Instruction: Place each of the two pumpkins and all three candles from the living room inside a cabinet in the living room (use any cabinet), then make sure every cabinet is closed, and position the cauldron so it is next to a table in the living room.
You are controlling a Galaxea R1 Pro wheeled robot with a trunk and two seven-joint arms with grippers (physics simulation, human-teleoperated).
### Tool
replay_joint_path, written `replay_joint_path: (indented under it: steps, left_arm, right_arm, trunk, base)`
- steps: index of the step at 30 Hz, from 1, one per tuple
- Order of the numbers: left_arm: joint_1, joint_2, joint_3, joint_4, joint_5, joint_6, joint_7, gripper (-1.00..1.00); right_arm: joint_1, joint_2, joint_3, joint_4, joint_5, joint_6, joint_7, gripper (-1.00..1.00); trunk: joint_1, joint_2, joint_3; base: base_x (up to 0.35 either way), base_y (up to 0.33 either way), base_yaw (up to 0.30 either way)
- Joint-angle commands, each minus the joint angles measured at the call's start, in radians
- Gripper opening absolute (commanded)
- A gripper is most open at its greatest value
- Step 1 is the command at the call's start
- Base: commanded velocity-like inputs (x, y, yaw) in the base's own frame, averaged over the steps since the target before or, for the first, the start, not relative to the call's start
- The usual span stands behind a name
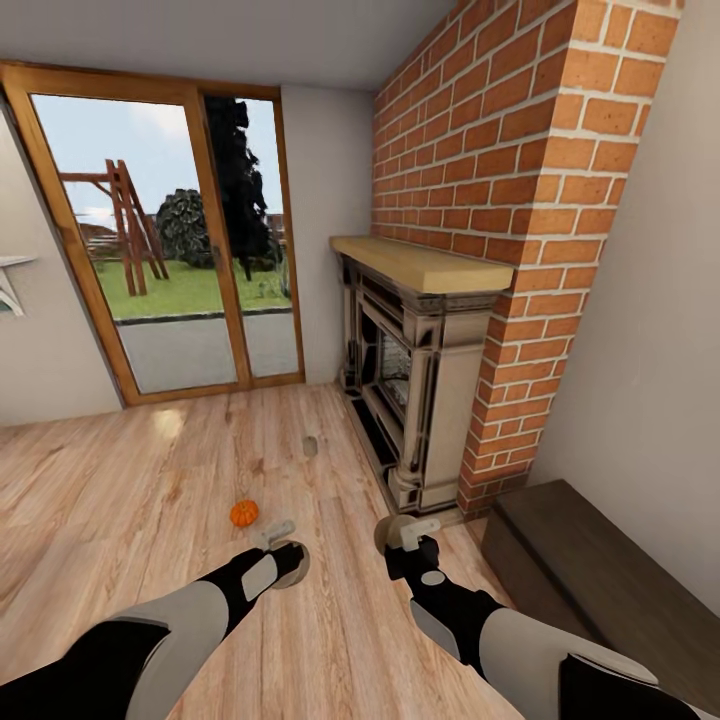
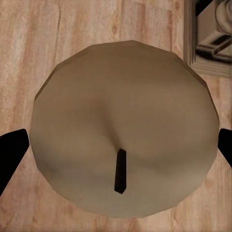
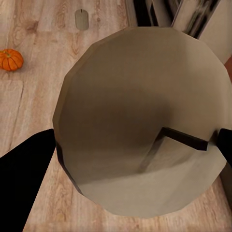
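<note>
At lower centre-left of the head view, left gripper [image 1: 285, 543] clamped on a tan candle [image 1: 290, 560]; just above and left, one orange pumpkin [image 1: 244, 513] loose on the plank floor [image 1: 120, 500], a third candle [image 1: 311, 445] farther up. At lower centre, right gripper [image 1: 408, 537] grasping another candle [image 1: 392, 533]. At lower right, dark cabinet [image 1: 590, 570], drawers unopened. Nothing stowed yet, judging by this; second pumpkin and cauldron unaccounted for.

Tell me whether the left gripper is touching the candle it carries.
Touching. In the left wrist view the candle sits between both dark fingers, its edges meeting them with no gap; the head view shows it at the left gripper.
</note>
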Motion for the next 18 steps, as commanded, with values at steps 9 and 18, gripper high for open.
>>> replay_joint_path:
  steps: [9,18]
  left_arm:
    - [0.0,0.002,-0.008,-0.002,0.007,0.003,0.005,-1.0]
    - [0.0,0.001,-0.008,-0.002,0.007,0.003,0.005,-1.0]
  right_arm:
    - [-0.001,0.0,0.009,-0.001,-0.01,-0.004,-0.004,-1.0]
    - [-0.001,0.001,0.009,-0.002,-0.009,-0.004,-0.004,-1.0]
  trunk:
    - [0.001,-0.002,-0.002]
    - [0.001,-0.002,-0.002]
  base:
    - [-0.047,0.002,0.0]
    - [-0.299,0.066,0.0]
